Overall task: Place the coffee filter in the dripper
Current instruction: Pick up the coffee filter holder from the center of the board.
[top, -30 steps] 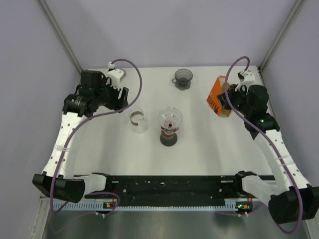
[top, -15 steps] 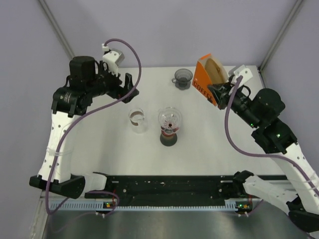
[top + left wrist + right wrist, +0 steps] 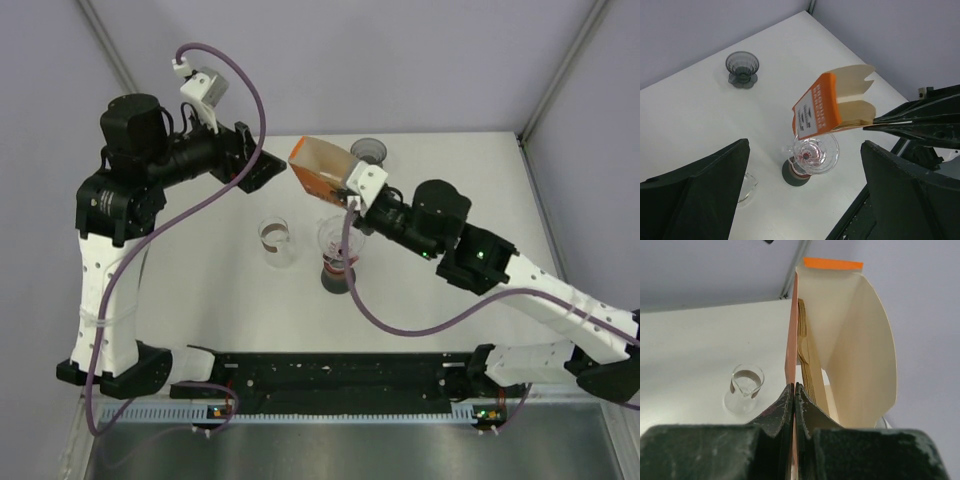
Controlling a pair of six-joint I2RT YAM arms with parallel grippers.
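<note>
An orange filter box [image 3: 318, 172] hangs in the air over the table's middle, open end up and tilted. My right gripper [image 3: 352, 196] is shut on its orange wall [image 3: 791, 330]. Tan coffee filters [image 3: 807, 360] stand stacked inside the box. Just below it the clear glass dripper [image 3: 341, 240] sits on a dark round base; from the left wrist the dripper [image 3: 816, 153] shows under the box [image 3: 816, 111]. My left gripper [image 3: 254, 166] is raised at the left of the box, open, with nothing between its fingers [image 3: 715, 190].
A small glass beaker [image 3: 277, 241] stands left of the dripper, also in the right wrist view [image 3: 745, 385]. A grey funnel-shaped cup [image 3: 368, 155] sits at the back of the white table [image 3: 450, 300]. Grey walls close in both sides.
My right arm has swung the orange box from the right rear to above the dripper. The left arm has lifted, and its gripper has opened wider.
</note>
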